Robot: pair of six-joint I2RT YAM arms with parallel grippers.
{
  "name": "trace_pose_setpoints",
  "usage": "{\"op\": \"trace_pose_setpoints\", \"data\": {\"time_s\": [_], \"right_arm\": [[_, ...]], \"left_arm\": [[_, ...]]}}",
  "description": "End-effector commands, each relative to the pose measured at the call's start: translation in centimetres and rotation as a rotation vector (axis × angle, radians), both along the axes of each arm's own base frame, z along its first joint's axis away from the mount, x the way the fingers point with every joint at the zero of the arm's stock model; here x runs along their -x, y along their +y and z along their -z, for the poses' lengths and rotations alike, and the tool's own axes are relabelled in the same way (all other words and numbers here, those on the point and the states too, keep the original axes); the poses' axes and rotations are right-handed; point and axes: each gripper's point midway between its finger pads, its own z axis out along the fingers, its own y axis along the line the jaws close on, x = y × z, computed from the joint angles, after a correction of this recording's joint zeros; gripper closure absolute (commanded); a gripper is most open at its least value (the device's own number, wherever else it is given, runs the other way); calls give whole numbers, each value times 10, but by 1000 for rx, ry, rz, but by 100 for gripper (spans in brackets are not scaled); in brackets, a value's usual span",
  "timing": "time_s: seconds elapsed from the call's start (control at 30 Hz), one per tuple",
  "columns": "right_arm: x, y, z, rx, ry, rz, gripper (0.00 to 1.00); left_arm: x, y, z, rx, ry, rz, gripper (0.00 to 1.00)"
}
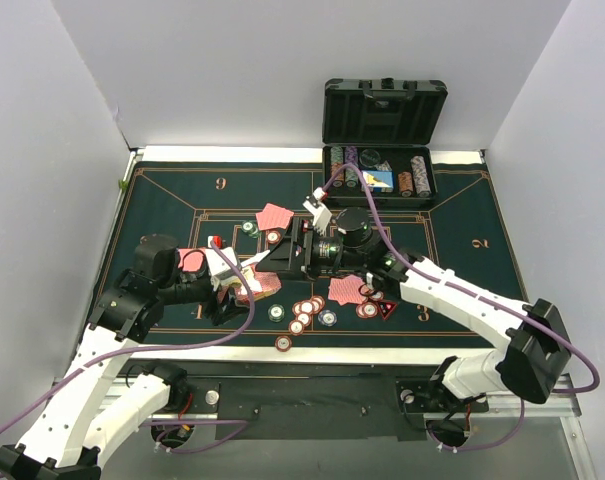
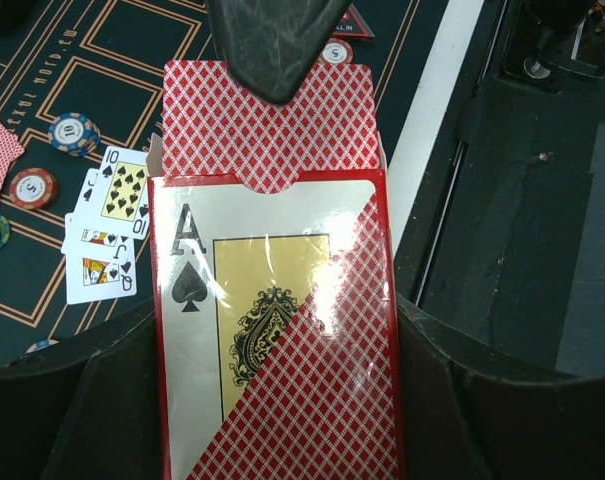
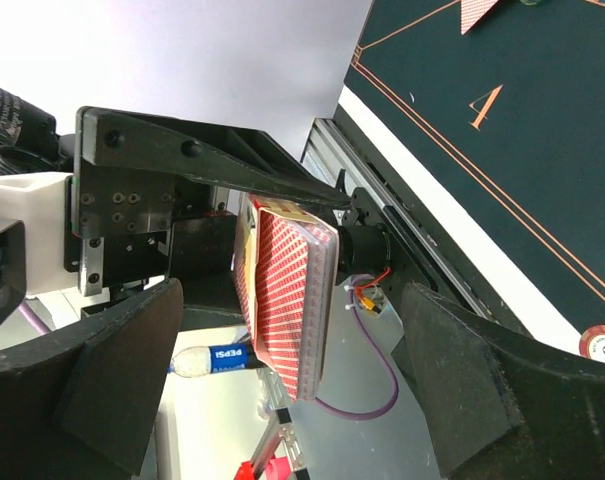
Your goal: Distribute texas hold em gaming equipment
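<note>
My left gripper [image 1: 230, 286] is shut on a red diamond-patterned card box [image 2: 282, 330] with an ace of spades on its face. A stack of red-backed playing cards [image 2: 267, 125] sticks out of the box's open end. My right gripper [image 1: 269, 263] is open, its fingers wide on either side of that stack [image 3: 292, 290] without touching it. One right finger [image 2: 272, 40] lies over the cards in the left wrist view. Poker chips [image 1: 307, 310] and face-down cards [image 1: 347, 290] lie on the green mat [image 1: 462, 210].
The black case [image 1: 382, 140] stands open at the back with chip rows inside. More face-down cards [image 1: 274, 216] lie mid-mat and face-up cards [image 2: 107, 225] lie beside loose chips [image 2: 74, 132]. A red triangle marker [image 1: 387, 308] sits near the front right chips.
</note>
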Motion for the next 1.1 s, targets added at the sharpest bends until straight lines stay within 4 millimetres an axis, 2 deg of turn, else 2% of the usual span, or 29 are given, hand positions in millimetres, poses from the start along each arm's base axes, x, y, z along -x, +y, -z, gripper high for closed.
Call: {"op": "trace_pose_setpoints", "data": {"time_s": [0.0,0.1,0.33,0.43,0.7,1.07], "right_arm": [[6,5,0,-27,-17,-33,16],[10,5,7,-10,-9,-44,20],[11,5,18,6,7,-45,39],[11,6,22,8,18,-44,43],[4,-4,24,10,23,-11,61],[-9,-26,18,26,6,39,65]], "left_arm": [[-6,-4,-29,51,-93,11,100],[-5,-5,-30,55,-91,14,100],[-6,-6,-34,66,-92,13,100],[-7,-6,-36,69,-92,10,100],[-7,-7,-37,69,-96,13,100],[-6,-7,-38,74,-99,12,100]]}}
